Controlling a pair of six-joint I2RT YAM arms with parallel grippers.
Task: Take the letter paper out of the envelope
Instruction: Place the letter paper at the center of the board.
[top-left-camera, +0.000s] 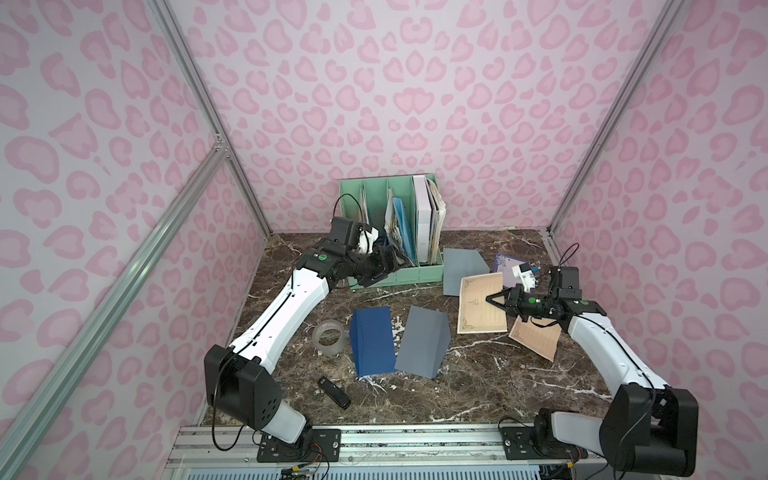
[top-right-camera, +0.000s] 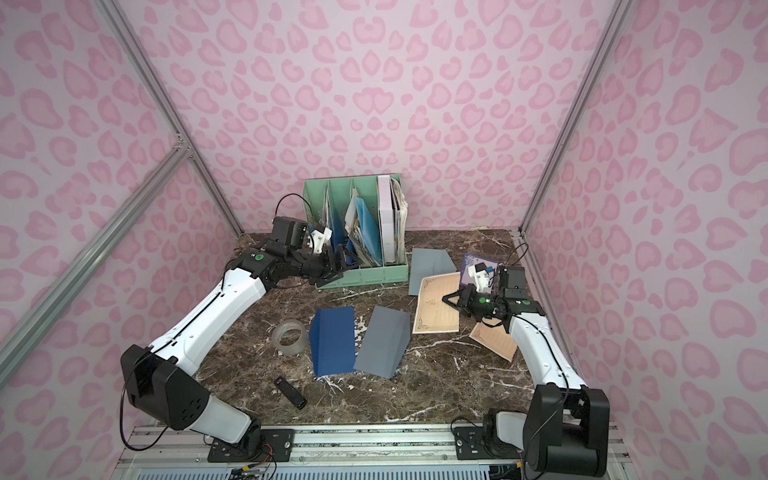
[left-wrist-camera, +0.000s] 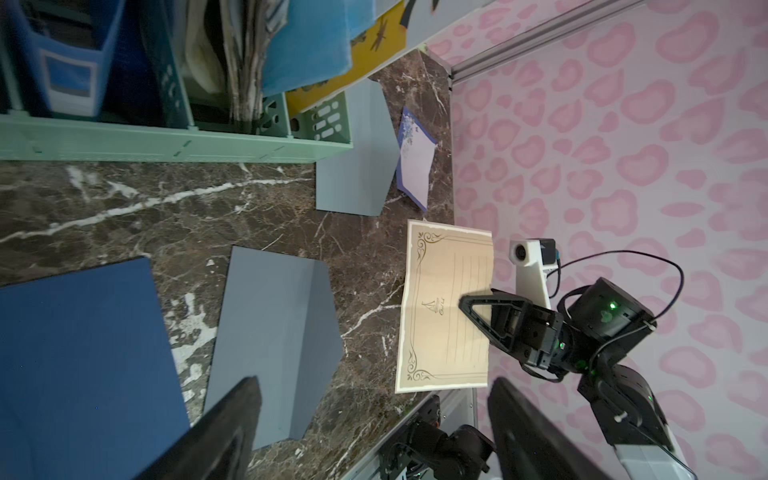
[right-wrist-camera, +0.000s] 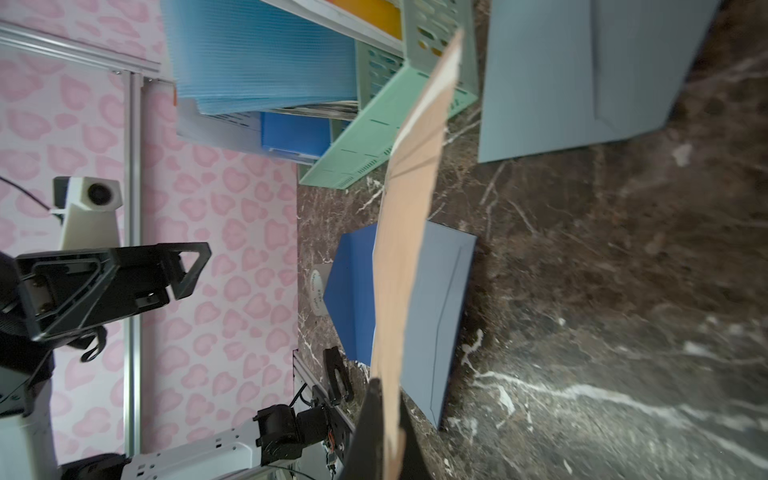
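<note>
Only right wrist view shows letter paper (right-wrist-camera: 409, 249) edge-on between right fingers (right-wrist-camera: 366, 436).

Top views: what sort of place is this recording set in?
Likely a staged office desk inside a robot test booth: pink patterned walls on metal posts, a marble-look table, and a green file rack with envelopes and letter paper nearby.
</note>
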